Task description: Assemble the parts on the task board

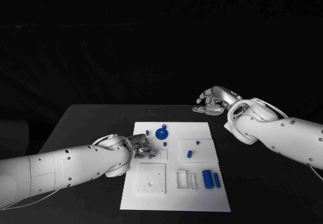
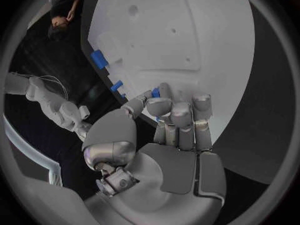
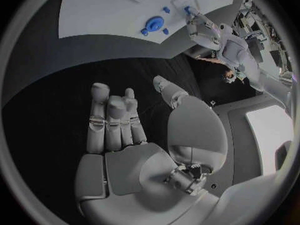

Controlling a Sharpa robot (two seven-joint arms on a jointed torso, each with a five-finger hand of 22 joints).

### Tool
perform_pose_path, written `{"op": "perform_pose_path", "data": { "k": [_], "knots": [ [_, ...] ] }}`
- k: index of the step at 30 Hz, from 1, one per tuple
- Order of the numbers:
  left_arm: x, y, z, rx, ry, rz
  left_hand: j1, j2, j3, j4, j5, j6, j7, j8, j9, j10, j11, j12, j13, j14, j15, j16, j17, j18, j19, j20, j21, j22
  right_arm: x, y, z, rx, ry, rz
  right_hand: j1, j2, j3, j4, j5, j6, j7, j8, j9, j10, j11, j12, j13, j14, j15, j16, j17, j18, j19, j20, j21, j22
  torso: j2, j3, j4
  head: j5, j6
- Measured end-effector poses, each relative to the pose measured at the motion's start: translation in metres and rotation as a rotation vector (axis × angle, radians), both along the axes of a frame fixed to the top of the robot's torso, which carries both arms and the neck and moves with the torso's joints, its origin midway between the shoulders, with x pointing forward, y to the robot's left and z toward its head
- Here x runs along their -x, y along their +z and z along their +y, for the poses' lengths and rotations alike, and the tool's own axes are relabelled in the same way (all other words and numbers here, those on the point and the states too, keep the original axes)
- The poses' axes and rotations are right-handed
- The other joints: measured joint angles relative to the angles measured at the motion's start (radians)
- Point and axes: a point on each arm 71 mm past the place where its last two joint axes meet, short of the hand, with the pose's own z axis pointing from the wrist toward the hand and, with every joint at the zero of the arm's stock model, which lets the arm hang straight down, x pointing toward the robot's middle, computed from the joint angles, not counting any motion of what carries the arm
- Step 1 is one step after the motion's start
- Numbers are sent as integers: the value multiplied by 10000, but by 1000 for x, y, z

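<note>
From the head view we see the left robot hand at the left edge of the task board, pinching a small blue part, while the right robot hand hovers released, fingers loosely curled, over the dark worktop beyond the board's far right corner; at the left wrist we find its fingers closed on the blue piece; at the right wrist, the palm is unoccupied

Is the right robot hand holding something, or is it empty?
Empty: the right robot hand hovers off the task board, fingers apart, nothing between them.
</note>
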Motion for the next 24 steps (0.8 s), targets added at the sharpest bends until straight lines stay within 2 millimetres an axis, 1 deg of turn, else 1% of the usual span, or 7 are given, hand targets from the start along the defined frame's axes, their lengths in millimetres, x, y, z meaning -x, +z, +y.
{"op": "perform_pose_path", "data": {
  "k": [4, 9, 11, 15, 17, 21, 24],
  "knots": [
    [0, 0, -1, -11, -24, 69, -11, 11, 0, 0, -542, 110, -70, 12, -100, 0, 0, 0, -47, 0, 0, 36, -37, 0, 0, 0, 0, 11, 0, 0, 0, 0, 2, 1, 0, 0, 0, 0, 0, 0, -1, 0, 0, 0, 0, 0, 0, 0, 0, 0, 0, 0, 0, 0, 0, 7, 1, -1, -3, -4, 5],
    [0, -1, -1, -39, -39, 139, -33, -49, 0, 0, -814, 435, -216, 29, -152, 1, -1, 0, -77, 118, -118, 38, -62, 1, 0, 0, 0, 22, 0, 0, 0, 0, 3, 2, 0, 0, 0, 0, 0, 0, -2, 0, 1, 0, 0, 0, 0, 0, 0, 0, -1, 0, 1, 1, 0, 7, 1, -1, -5, -20, 7],
    [0, -1, -1, -42, -41, 160, 4, -133, 0, 0, -1033, 463, -218, 29, -200, 2, -2, 40, -103, 122, -122, 38, -83, 158, 0, 0, -11, 22, 0, 0, 0, -1, 4, 2, 0, 0, 0, 0, 0, 0, -4, 0, 1, 0, 0, 0, 1, -1, 0, 0, -1, 0, 1, 1, 0, 6, 2, 0, -5, -27, 11],
    [0, -1, -1, -45, -41, 177, -14, -176, -35, 35, -1172, 478, -232, 29, -241, 2, -2, 40, -119, 124, -124, 38, -89, 159, 0, 0, -39, 22, 0, 0, 0, -1, 4, 3, 0, 0, 0, 0, 0, -2, -10, 0, 1, 0, 0, 0, 1, -1, 0, 0, -1, 0, 16, 16, 0, 6, 3, 2, -4, -40, 11],
    [-1, -1, -1, -48, -39, 185, -9, -256, -53, 55, -1305, 524, -277, 60, -271, 6, -6, 40, -131, 159, -159, 38, -105, 158, 0, 0, -39, 22, 0, 0, 0, -2, 4, 3, 0, 0, 0, 0, 0, -4, -12, 0, 1, 0, 0, 0, -8, -1, 1, 0, -2, 0, 16, 16, 0, 6, 3, 2, -2, -50, 10],
    [-1, -2, -1, -60, -30, 210, -34, -493, -72, 281, -1882, 591, -344, 128, -357, -1, 1, 40, -184, 228, -236, 38, -144, 158, -1, 0, -57, 21, 0, 0, 0, -2, 3, 3, 0, 0, 0, 54, 0, -23, 2, 0, 1, 0, 0, 0, -8, -1, 1, 1, -2, 0, 16, 16, 0, 5, 3, 2, 1, -58, 22],
    [-1, -2, 0, -65, -20, 225, -94, -598, -72, 414, -2120, 638, -391, 137, -398, -4, 4, 49, -203, 241, -291, 38, -160, 159, 0, 0, -77, 21, 0, 0, 0, -2, 0, 4, 0, 0, 0, 55, 0, -24, 2, 0, 1, 1, 0, 39, -8, -1, 1, 1, -3, 0, 16, 16, 0, 5, 3, 2, 1, -62, 39]
  ]
}}
